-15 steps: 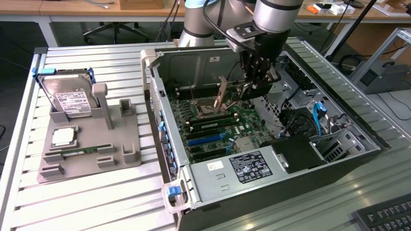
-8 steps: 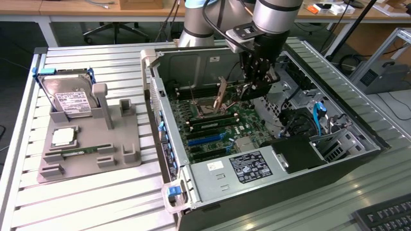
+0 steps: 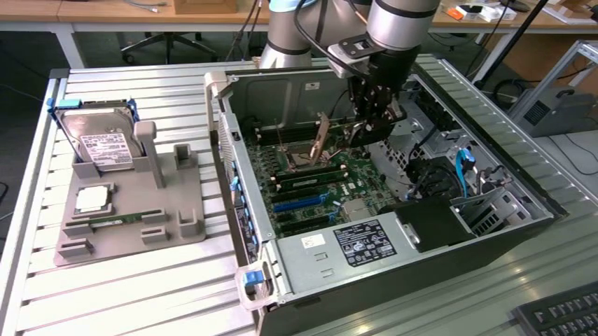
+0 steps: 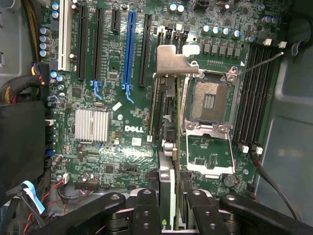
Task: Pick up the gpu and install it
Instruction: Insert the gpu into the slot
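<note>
My gripper hangs inside the open computer case, over the motherboard's upper part. In the wrist view the gripper is shut on the gpu, a thin card seen edge-on between the two black fingers. The card hangs above the dark memory slots beside the open CPU socket. The long expansion slots, among them the blue one, lie apart from the card, further along the board. In the exterior view the fingers hide most of the card.
The gpu's metal bracket hangs at the socket's edge, with thin levers sticking up around it. On the exterior view's left, a grey fixture holds a hard drive, a CPU chip and a RAM stick. The power supply and cables crowd the case's near end.
</note>
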Action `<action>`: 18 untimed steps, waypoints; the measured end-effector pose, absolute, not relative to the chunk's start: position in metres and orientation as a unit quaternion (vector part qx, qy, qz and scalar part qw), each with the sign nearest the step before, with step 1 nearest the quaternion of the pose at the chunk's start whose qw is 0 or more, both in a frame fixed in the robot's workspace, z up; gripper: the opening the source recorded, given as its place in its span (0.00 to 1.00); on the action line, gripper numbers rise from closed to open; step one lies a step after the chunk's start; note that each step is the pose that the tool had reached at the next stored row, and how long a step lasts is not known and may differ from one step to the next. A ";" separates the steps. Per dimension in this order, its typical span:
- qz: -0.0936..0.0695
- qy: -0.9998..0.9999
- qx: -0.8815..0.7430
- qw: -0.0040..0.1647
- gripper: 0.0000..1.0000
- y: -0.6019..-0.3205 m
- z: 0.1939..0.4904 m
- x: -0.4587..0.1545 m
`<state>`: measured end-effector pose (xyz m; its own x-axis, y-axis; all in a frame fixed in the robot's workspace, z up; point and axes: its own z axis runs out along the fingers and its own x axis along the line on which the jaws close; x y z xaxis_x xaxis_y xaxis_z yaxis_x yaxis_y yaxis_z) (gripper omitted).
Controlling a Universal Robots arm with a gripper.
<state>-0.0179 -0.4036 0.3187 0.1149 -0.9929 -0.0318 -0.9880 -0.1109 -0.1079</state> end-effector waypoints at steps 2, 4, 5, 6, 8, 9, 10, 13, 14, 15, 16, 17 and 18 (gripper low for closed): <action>-0.024 0.665 -0.745 0.051 0.27 -0.404 0.318 -0.018; -0.024 0.665 -0.745 0.051 0.27 -0.404 0.317 -0.018; -0.024 0.665 -0.745 0.051 0.27 -0.404 0.317 -0.019; -0.024 0.665 -0.745 0.051 0.27 -0.404 0.317 -0.019; -0.024 0.665 -0.745 0.051 0.27 -0.404 0.316 -0.019; -0.024 0.665 -0.745 0.051 0.27 -0.404 0.316 -0.019; -0.024 0.665 -0.745 0.051 0.27 -0.404 0.316 -0.019; -0.024 0.665 -0.745 0.051 0.27 -0.404 0.316 -0.020; -0.024 0.665 -0.745 0.051 0.27 -0.404 0.315 -0.020; -0.024 0.665 -0.745 0.051 0.27 -0.404 0.315 -0.020; -0.024 0.665 -0.745 0.051 0.27 -0.404 0.315 -0.020; -0.024 0.665 -0.745 0.051 0.27 -0.404 0.315 -0.020; -0.024 0.665 -0.745 0.051 0.27 -0.404 0.315 -0.020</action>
